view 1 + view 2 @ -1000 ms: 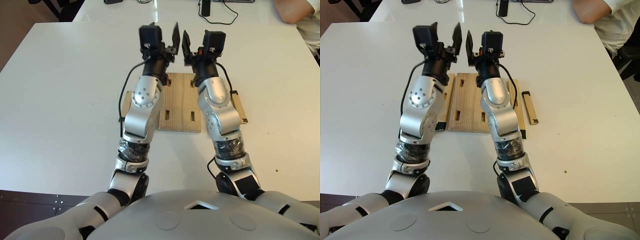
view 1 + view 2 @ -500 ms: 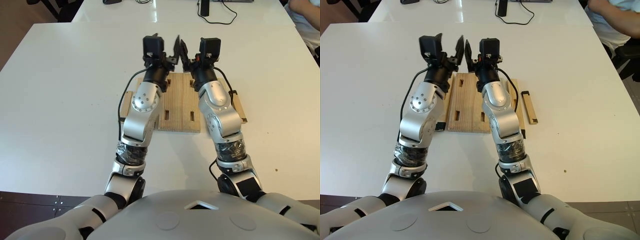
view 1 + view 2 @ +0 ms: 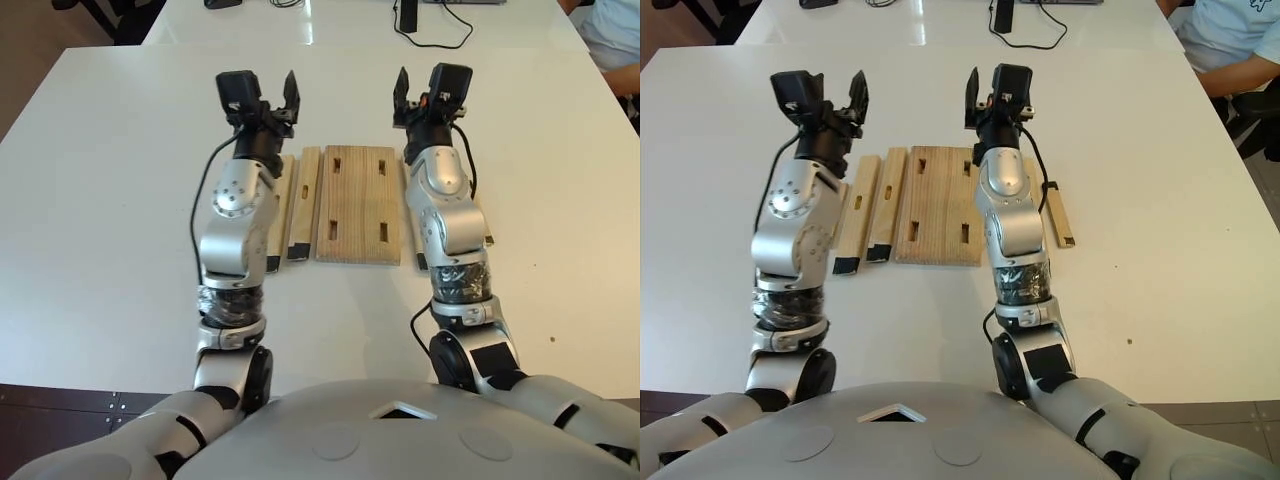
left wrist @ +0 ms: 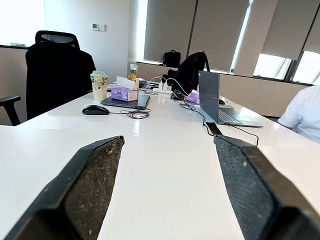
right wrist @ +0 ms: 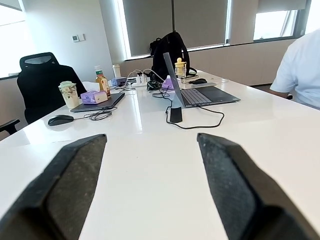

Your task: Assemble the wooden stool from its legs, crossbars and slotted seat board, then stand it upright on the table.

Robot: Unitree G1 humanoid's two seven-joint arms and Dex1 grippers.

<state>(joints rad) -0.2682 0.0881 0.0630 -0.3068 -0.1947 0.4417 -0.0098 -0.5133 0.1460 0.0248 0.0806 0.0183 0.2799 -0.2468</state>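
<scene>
Bright, even daylight fills the room from windows (image 4: 265, 66) below half-drawn blinds. The white bench (image 3: 120, 180) is evenly lit, and a pale glare streak lies on the desk (image 3: 310, 25) beyond its far edge. The seat board (image 3: 358, 203) casts hardly any shadow.

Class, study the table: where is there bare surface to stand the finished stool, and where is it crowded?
Bare: the table left of the left-hand slats, and right of the right-hand slats; beyond the seat board, between the open left gripper and right gripper. Crowded: the centre, board flanked by slats under both arms.
</scene>
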